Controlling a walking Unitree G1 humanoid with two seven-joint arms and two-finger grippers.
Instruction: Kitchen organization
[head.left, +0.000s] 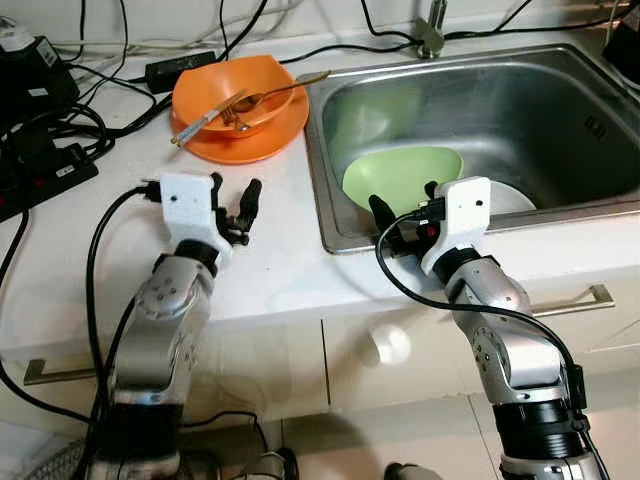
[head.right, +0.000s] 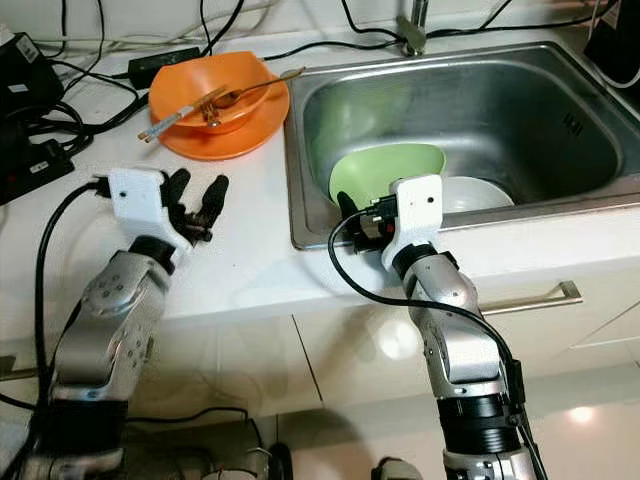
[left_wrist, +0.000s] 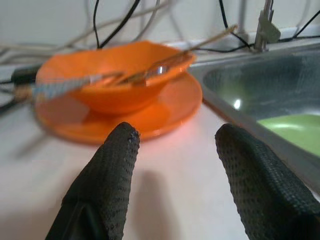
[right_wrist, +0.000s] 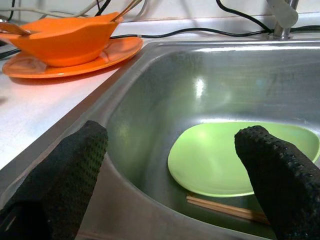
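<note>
White desk (head.left: 280, 260) runs across, cables at nine o'clock. Left claw (head.left: 233, 203) hovers over the desk, fingers apart and empty, aimed at the orange bowl (head.left: 240, 93) at twelve o'clock, which sits on an orange plate (head.left: 262, 140) with a spoon (head.left: 285, 88) and chopsticks (head.left: 205, 120) inside. Over to three o'clock: steel sink (head.left: 560, 120), green plate (right_wrist: 235, 160) lying inside on chopsticks, a white dish (head.left: 510, 199) beside it. Right claw (right_wrist: 177, 175) hangs at the sink's near rim, fingers apart.

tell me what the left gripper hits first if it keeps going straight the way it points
Probably the orange plate under the orange bowl. The open left gripper hovers over the counter, aimed at them, with bare counter between. Depth is hard to judge; if angled lower, it could touch the counter first.
</note>
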